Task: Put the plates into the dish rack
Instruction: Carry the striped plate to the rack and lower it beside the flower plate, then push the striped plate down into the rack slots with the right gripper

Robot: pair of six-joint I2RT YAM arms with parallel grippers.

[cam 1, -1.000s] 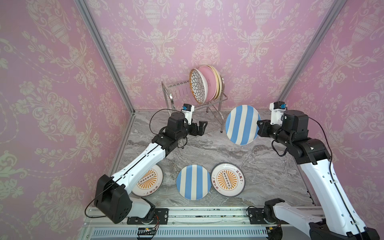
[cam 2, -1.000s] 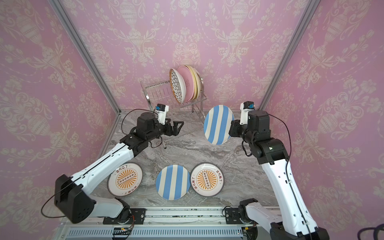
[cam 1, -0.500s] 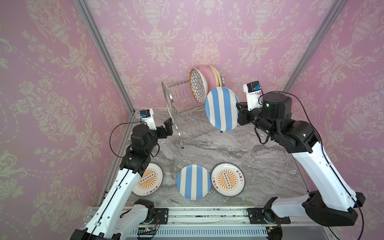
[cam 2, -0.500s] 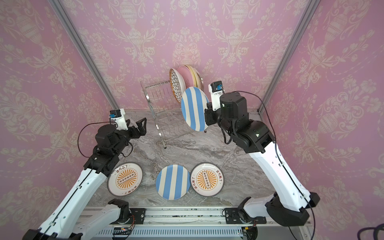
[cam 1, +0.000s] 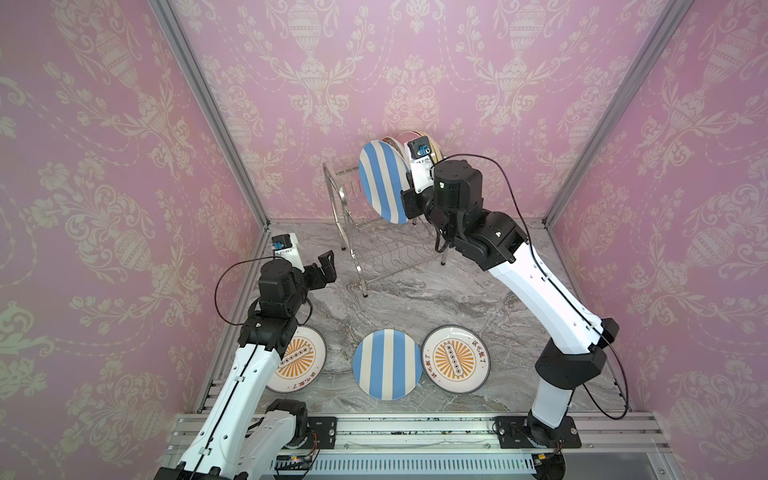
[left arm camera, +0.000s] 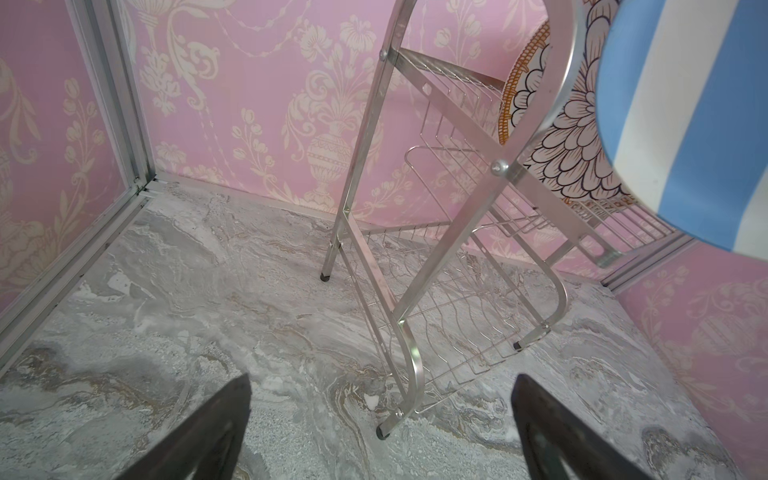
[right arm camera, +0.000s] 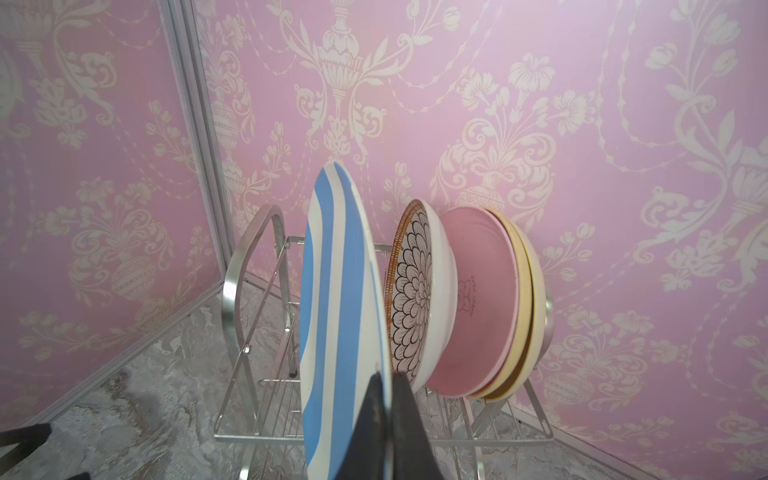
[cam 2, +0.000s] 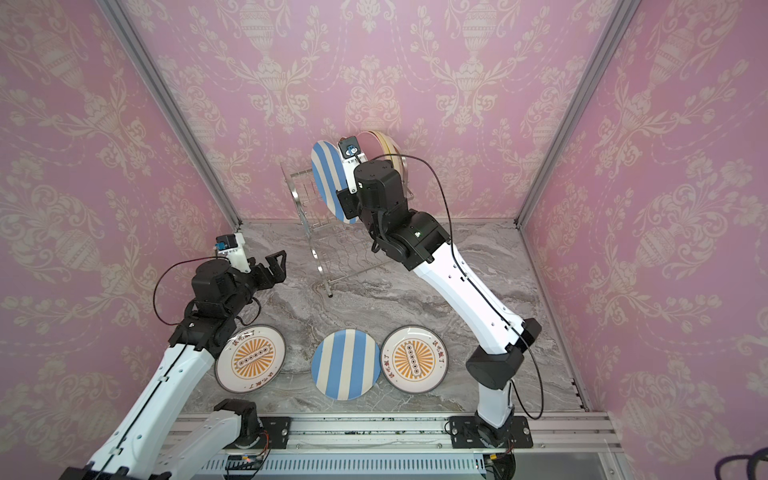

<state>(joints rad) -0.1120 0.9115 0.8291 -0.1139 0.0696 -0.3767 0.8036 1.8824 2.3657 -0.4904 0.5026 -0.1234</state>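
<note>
Striped plate [right arm camera: 332,311] pinched: right wrist view.

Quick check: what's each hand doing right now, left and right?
Left hand: open, holding nothing.
Right hand: closed on the rim of the upright blue-and-white striped plate.

The left arm [cam 1: 243,380] and the right arm [cam 1: 540,286] have white links, black joints and thin looping black cables; the left tool [cam 1: 327,265] is black.
</note>
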